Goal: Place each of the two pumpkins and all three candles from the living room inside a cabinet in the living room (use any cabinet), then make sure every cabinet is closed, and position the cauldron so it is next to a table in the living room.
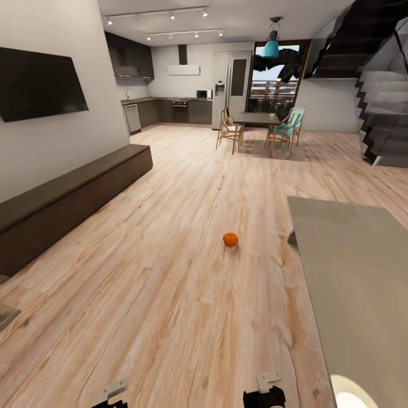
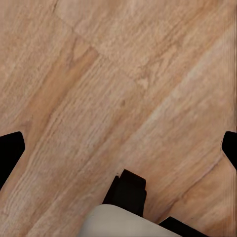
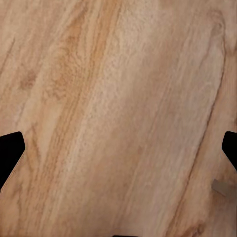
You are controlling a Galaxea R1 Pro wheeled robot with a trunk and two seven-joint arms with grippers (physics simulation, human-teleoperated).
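Pumpkin [image 1: 230, 239] alone on floor [image 1: 170, 283] ahead, well apart from cabinet [image 1: 68, 198] along left wall. Our left gripper [image 2: 118, 148] and right gripper [image 3: 118, 148] spread wide, empty. We should roll closer, stop short, descend centred over pumpkin

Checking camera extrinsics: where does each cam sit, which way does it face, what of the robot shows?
Head: high on the robot, facing forward and down the room at the pumpkin on the floor, cabinet at left; both arms' ends at the bottom edge.
Left wrist: faces down at floor planks; dark fingertips at the edges.
Right wrist: likewise, fingertips spread.
Shared: the wood floor.
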